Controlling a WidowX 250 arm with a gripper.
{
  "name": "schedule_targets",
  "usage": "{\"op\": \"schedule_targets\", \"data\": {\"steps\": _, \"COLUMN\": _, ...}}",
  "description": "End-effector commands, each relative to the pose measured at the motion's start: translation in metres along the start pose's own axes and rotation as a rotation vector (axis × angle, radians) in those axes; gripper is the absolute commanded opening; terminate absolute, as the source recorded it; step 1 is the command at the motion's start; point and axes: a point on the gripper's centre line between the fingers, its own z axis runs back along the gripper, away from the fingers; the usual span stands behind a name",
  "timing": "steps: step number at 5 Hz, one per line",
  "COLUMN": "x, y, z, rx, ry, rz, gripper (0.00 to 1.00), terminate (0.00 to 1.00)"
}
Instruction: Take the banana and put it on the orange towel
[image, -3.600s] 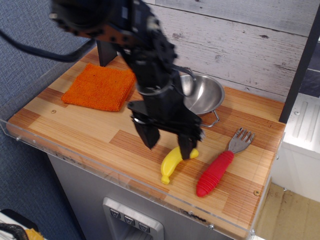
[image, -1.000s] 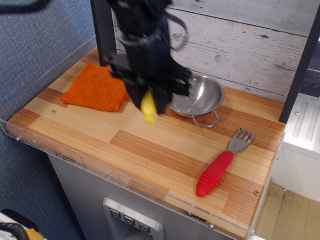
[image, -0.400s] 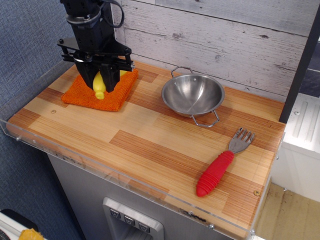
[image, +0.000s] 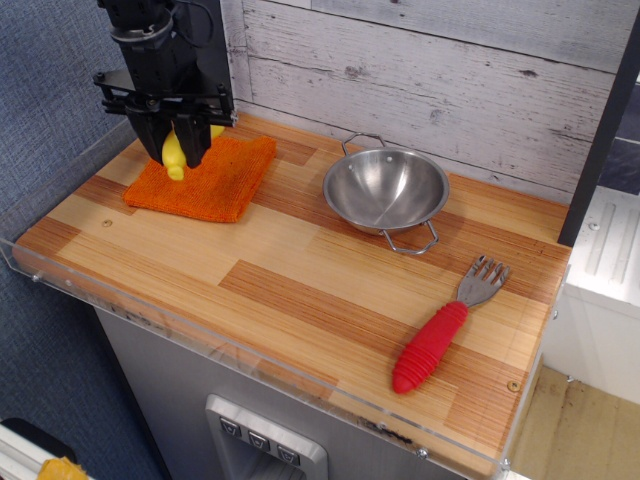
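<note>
Nearest the camera runs the clear acrylic lip (image: 250, 350) that edges the front of my wooden counter (image: 300, 270), and just behind it, toward the right front corner, lies the red-handled grey fork (image: 440, 335), handle pointing to the front edge and tines angled toward the back wall. Further in, right of the middle, the steel bowl (image: 386, 190) sits upright on the planks with its two wire handles showing, one at the near rim and one at the far rim, well apart from the fork. To the left of the bowl, in the back left part of the counter, the orange towel (image: 215, 180) lies flat and folded, one corner pointing toward the bowl. My pincer (image: 173, 150) hangs over the towel's left half with its dark fingers (image: 193, 135) pointing down and clamped on the banana (image: 175, 155), whose yellow body shows between them with one tip poking out below. That tip sits in front of the orange cloth as seen from here, but I cannot tell whether it touches the towel or hangs just above it. My arm (image: 150, 40) rises straight up from the pincer and out of the top of the view, in front of the dark post (image: 212, 55) and the whitewashed plank wall (image: 450, 70) at the back
</note>
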Motion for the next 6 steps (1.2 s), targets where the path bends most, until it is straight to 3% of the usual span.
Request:
{"op": "schedule_targets", "data": {"steps": 1, "x": 0.031, "y": 0.014, "z": -0.009, "rx": 0.007, "ry": -0.040, "rz": 0.043, "gripper": 0.00, "terminate": 0.00}}
{"op": "schedule_targets", "data": {"steps": 3, "x": 0.040, "y": 0.016, "z": -0.022, "rx": 0.007, "ry": -0.021, "rz": 0.052, "gripper": 0.00, "terminate": 0.00}}
{"op": "schedule_targets", "data": {"steps": 4, "x": 0.040, "y": 0.012, "z": -0.019, "rx": 0.006, "ry": -0.019, "rz": 0.046, "gripper": 1.00, "terminate": 0.00}}
{"op": "schedule_targets", "data": {"steps": 6, "x": 0.037, "y": 0.002, "z": -0.011, "rx": -0.007, "ry": -0.027, "rz": 0.019, "gripper": 1.00, "terminate": 0.00}}
